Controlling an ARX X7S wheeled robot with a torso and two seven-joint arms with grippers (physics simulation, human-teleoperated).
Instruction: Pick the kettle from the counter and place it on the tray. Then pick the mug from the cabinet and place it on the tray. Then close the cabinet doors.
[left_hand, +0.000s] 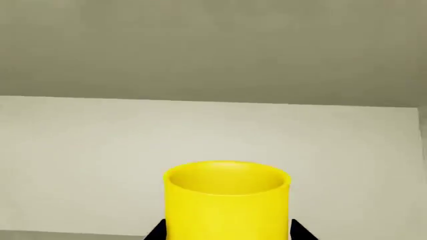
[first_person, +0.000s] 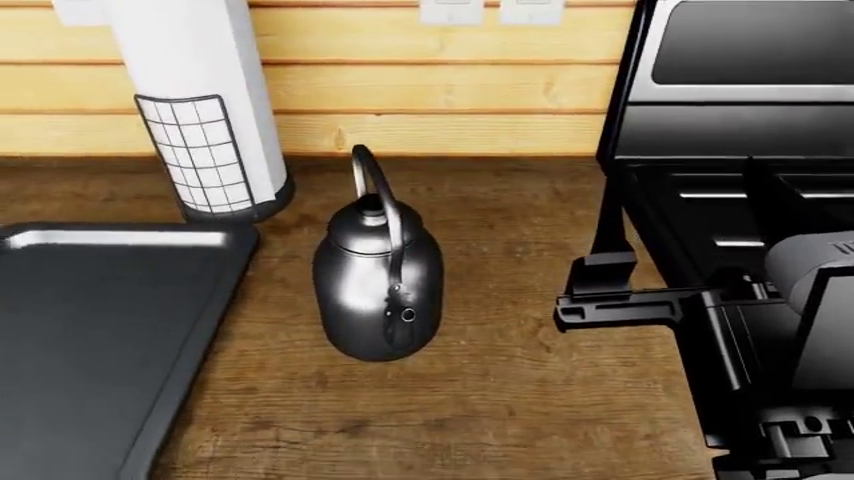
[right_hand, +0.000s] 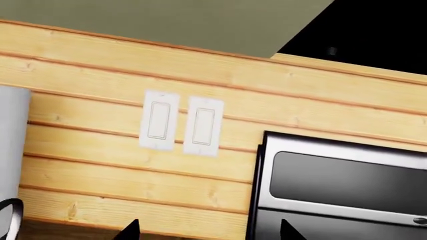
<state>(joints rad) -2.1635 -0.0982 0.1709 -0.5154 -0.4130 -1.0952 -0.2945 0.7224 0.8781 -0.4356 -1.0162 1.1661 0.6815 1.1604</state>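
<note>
Kettle (first_person: 378, 290) on the counter (first_person: 507, 400), right of the tray (first_person: 94, 330), apparently just apart.

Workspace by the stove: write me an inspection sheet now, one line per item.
Surface: brown wood counter, bare in front of the kettle.
Job's things: kettle upright on the counter beside the tray, not on it; the tray's visible part is bare. Yellow mug sits between the left gripper's dark fingertips against a pale surface.
Clutter: white roll in a wire-grid holder behind the tray.
Grippers: left around the mug, grip not confirmed; right gripper open, facing the wall.
Cables: nothing seen.
Surroundings: plank wall with two switches; black stove at the right.
</note>
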